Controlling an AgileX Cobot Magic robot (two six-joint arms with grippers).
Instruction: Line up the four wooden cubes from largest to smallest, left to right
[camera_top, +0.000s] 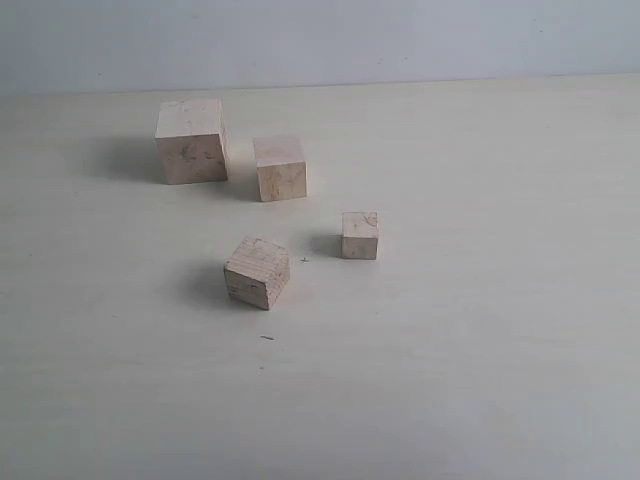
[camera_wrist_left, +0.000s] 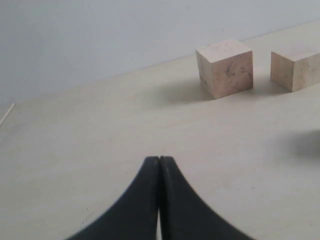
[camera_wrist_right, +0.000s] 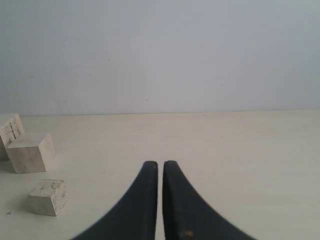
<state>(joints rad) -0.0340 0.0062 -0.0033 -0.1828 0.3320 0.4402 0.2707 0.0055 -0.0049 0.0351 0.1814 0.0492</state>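
Observation:
Four pale wooden cubes stand apart on the table. The largest cube (camera_top: 190, 140) is at the back left, with the second-largest cube (camera_top: 280, 168) just to its right. Nearer the front sits the third cube (camera_top: 257, 272), turned at an angle, and the smallest cube (camera_top: 359, 235) is to its right. Neither gripper shows in the exterior view. My left gripper (camera_wrist_left: 159, 159) is shut and empty, short of the largest cube (camera_wrist_left: 225, 68) and the second-largest cube (camera_wrist_left: 296, 70). My right gripper (camera_wrist_right: 160, 163) is shut and empty, off to the side of the smallest cube (camera_wrist_right: 48, 197).
The pale table (camera_top: 480, 350) runs back to a plain light wall (camera_top: 400, 40). Two tiny dark marks lie on the table, one (camera_top: 304, 260) between the front cubes and one (camera_top: 266, 338) nearer the front.

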